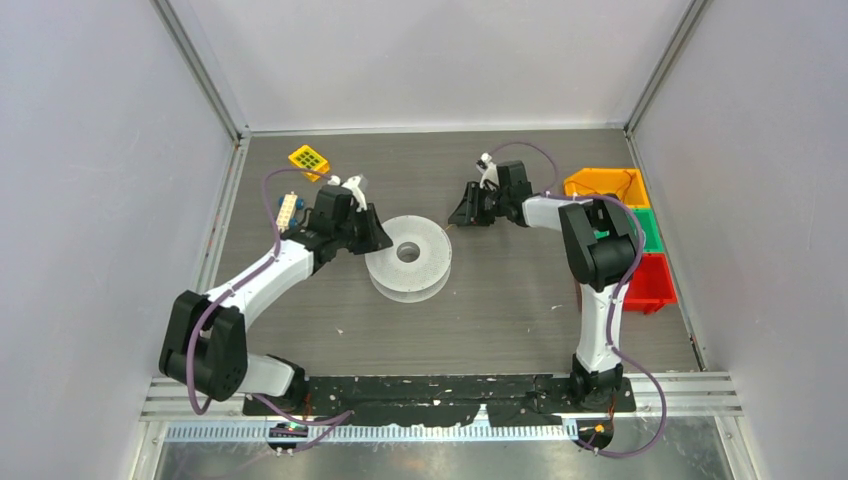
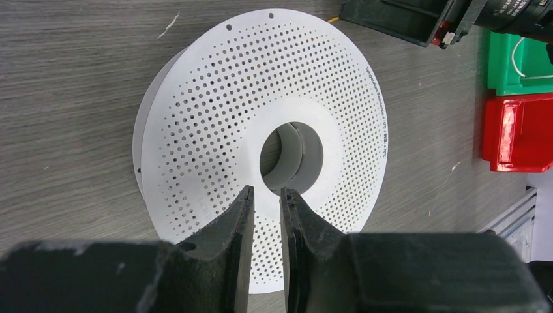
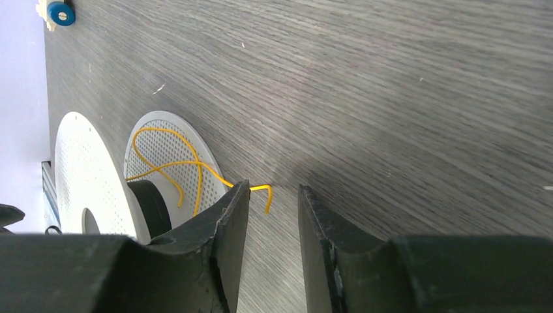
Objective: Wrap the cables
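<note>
Counter of grey wood grain (image 1: 500,320) carries everything. At its far left sit a small yellow keypad-like block (image 1: 309,160) and, nearer, a little white-and-blue connector piece (image 1: 288,210).

Next comes the left tool (image 2: 267,192), poised over the near face of a white perforated plastic spool (image 2: 215,98) that lies flat at mid-counter. Its jaws stand narrowly apart, and only the white flange shows in the gap, close to the hub hole.

The thin yellow-orange wire (image 3: 261,188) sits on the spool. In the right wrist view it loops loosely across the dotted lower flange beside the dark hub, then trails off the rim onto the counter and ends in a small hook.

That hook lies in the gap of the right tool (image 3: 274,189), close to one finger. Its jaws are apart, not clamped on the wire.

Along the right edge stand three plastic bins, far to near: orange (image 1: 600,185), green (image 1: 650,228), red (image 1: 655,280).
</note>
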`<state>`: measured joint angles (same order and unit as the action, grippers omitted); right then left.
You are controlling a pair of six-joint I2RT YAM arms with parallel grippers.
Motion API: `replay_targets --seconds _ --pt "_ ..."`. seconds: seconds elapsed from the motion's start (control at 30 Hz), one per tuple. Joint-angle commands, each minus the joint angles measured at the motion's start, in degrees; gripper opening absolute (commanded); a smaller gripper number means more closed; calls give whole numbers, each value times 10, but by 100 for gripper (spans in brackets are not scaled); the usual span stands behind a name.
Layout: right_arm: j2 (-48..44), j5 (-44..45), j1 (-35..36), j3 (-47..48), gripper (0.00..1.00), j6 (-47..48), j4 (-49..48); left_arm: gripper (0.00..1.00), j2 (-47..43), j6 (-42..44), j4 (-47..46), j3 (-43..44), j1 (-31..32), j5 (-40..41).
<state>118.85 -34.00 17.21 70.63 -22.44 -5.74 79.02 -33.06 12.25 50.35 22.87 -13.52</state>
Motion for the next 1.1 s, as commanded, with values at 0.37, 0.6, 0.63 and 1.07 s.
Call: replay_targets --seconds 0.37,0.6,0.63,1.07 --pt "-54 18 20 -119 6 -67 -121 22 31 -21 -53 -28 5 2" --pt "-90 59 69 -254 5 -166 -328 22 33 -25 -62 -39 6 9" --pt "-96 65 73 -264 6 -179 -360 22 34 -26 -62 -39 7 9" --pt "-157 198 141 -378 5 -203 -481 22 39 -32 -65 -44 9 11"
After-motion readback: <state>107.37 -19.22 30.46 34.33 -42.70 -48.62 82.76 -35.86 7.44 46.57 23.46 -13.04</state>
